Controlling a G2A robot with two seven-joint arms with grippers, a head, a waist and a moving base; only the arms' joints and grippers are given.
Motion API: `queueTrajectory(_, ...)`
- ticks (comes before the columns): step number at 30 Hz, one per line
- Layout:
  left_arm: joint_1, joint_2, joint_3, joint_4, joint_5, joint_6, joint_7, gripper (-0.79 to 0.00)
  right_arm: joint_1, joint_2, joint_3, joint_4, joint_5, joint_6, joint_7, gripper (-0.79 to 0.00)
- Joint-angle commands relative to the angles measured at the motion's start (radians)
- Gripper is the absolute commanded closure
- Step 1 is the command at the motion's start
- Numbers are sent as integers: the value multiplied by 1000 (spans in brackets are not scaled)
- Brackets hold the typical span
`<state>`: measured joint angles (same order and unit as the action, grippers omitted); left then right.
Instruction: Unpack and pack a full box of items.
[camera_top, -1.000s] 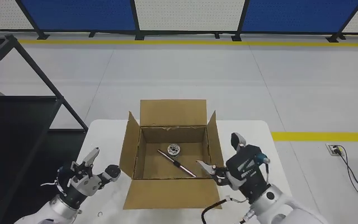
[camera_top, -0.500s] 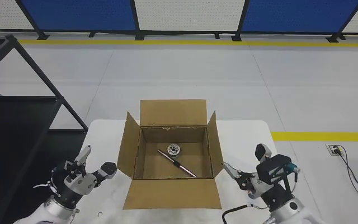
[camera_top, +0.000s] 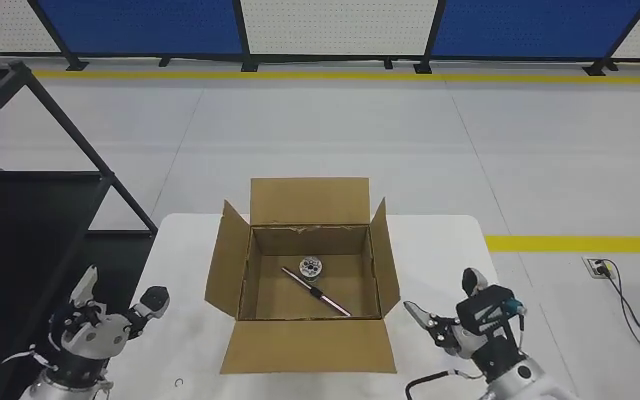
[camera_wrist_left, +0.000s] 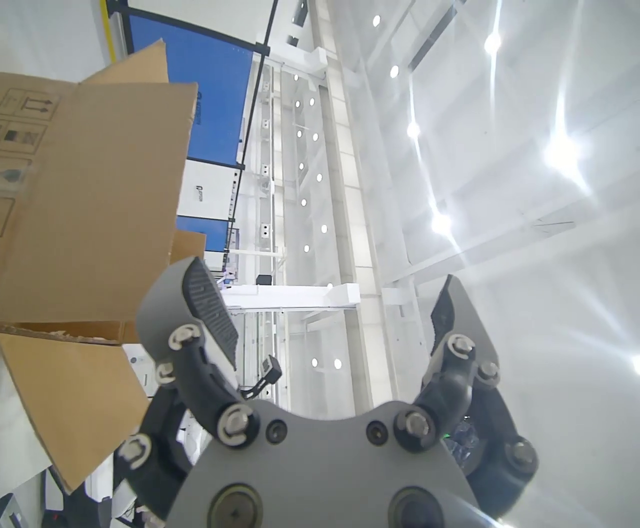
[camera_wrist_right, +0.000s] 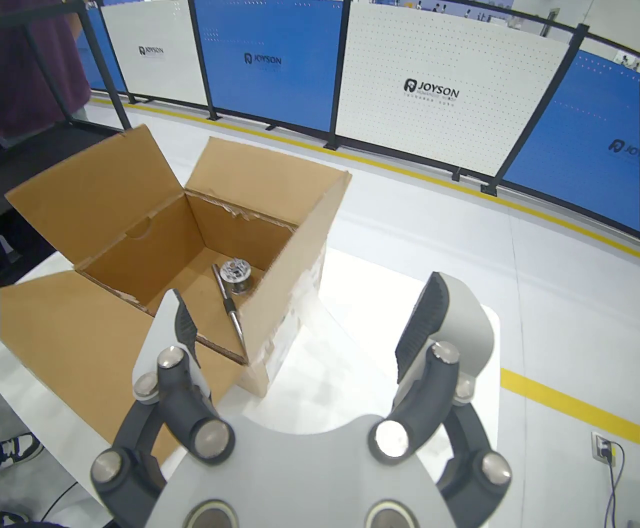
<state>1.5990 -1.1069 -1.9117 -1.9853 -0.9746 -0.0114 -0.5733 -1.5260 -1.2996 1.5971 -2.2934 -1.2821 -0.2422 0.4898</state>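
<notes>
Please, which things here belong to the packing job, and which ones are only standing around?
For the job: open cardboard box; pen-like rod and small round metal part, both lying inside it.
Only around: black rack; partition panels; floor socket.

The brown cardboard box (camera_top: 305, 345) stood upright with all four flaps folded outward. On its floor a slim metal pen (camera_top: 315, 291) lay diagonally, just beside a small round silver part (camera_top: 311, 266).
</notes>
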Motion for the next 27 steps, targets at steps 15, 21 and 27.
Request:
queueTrajectory(15,-44,-3,67,-19,49,12,-8,-785,-36,14,119,384,127,-19,61,-785)
queueTrajectory(21,-44,-3,67,-19,49,12,-8,-785,19,20,102,448,115,-1,102,-785)
queueTrajectory(27,-44,-3,67,-19,49,12,-8,-785,5,27,122,443,121,-8,114,0)
